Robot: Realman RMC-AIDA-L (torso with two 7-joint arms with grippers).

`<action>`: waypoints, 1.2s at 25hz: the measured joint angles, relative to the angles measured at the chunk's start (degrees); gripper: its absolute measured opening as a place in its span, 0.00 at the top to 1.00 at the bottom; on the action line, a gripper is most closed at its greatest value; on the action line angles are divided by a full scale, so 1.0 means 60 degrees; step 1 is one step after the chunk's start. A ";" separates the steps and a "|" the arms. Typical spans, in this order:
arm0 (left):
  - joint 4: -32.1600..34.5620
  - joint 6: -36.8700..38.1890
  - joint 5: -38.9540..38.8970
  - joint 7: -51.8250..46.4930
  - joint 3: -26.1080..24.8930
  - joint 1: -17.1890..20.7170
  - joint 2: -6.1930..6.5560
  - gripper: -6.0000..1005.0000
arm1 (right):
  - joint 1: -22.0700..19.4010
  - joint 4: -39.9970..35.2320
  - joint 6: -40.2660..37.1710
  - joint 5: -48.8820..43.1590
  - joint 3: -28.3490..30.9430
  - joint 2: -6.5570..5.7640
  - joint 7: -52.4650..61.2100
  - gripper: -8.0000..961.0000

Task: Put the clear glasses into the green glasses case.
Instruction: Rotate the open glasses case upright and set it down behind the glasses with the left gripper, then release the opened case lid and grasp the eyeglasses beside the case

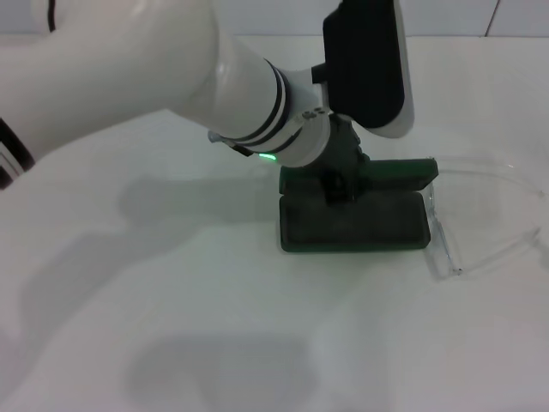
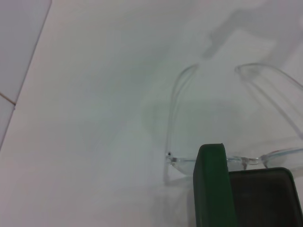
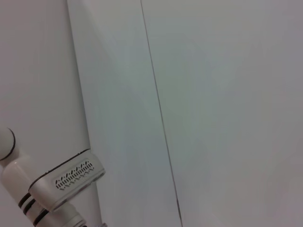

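**Glasses still outside the open case**

Your left claw (image 1: 339, 184) hangs over the green glasses case (image 1: 353, 219), near its hinge edge; whether its fingers are spread or closed you cannot tell, since the wrist blocks them. The case lies open on the white tabletop (image 1: 171, 326), dark lining up. The clear glasses (image 1: 480, 215) rest just beside the case's right end, touching or nearly so, arms unfolded. From your left claw they lie to the right, front bar roughly crosswise to the case's long axis. Smooth transparent plastic, thin curved arms: likely slippery. The right arm is parked out of view.
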 joint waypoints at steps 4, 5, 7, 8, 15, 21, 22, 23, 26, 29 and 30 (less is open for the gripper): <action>-0.0020 -0.0046 0.0021 -0.0003 0.0130 0.0024 0.0004 0.78 | -0.0016 0.0060 0.0001 0.0000 0.0000 -0.0009 -0.0018 0.29; -0.0022 -0.0046 0.0017 -0.0004 0.0146 0.0024 0.0006 0.78 | -0.0018 0.0061 0.0000 0.0000 0.0000 -0.0009 -0.0029 0.30; -0.0023 -0.0043 0.0024 -0.0006 0.0167 0.0037 0.0012 0.77 | -0.0021 0.0061 -0.0004 0.0000 0.0000 -0.0009 -0.0043 0.30; -0.0022 -0.0036 0.0035 -0.0006 0.0169 0.0046 0.0013 0.77 | -0.0021 0.0061 -0.0004 0.0000 0.0000 -0.0008 -0.0044 0.30; 0.0018 0.0064 -0.0023 0.0055 0.0169 0.0078 0.0030 0.76 | -0.0022 0.0059 0.0011 -0.0019 0.0000 -0.0002 -0.0108 0.30; 0.0070 0.0060 -0.0026 0.0327 0.0205 0.0121 0.0023 0.67 | -0.0037 0.0058 0.0099 -0.0078 0.0000 -0.0002 -0.0121 0.31; 0.0115 0.0060 -0.0035 0.0329 0.0201 0.0126 0.0026 0.65 | -0.0038 0.0058 0.0134 -0.0147 -0.0002 -0.0007 -0.0121 0.31; 0.0193 0.0061 -0.0048 0.0330 0.0176 0.0139 0.0034 0.63 | -0.0029 0.0058 0.0166 -0.0229 -0.0011 -0.0016 -0.0109 0.31; 0.0477 0.0130 -0.0064 0.0340 0.0061 0.0195 0.0053 0.59 | 0.0067 -0.0025 0.0152 -0.0636 -0.0068 -0.0062 0.0087 0.31; 0.0944 0.0476 -0.0075 0.0302 -0.0205 0.0255 0.0058 0.54 | 0.0164 -0.0275 0.0192 -0.0982 -0.0079 -0.0064 0.0435 0.31; 0.1212 0.0735 -0.0108 0.0270 -0.0377 0.0351 0.0058 0.53 | 0.0238 -0.0414 0.0281 -0.1123 -0.0084 -0.0043 0.0641 0.31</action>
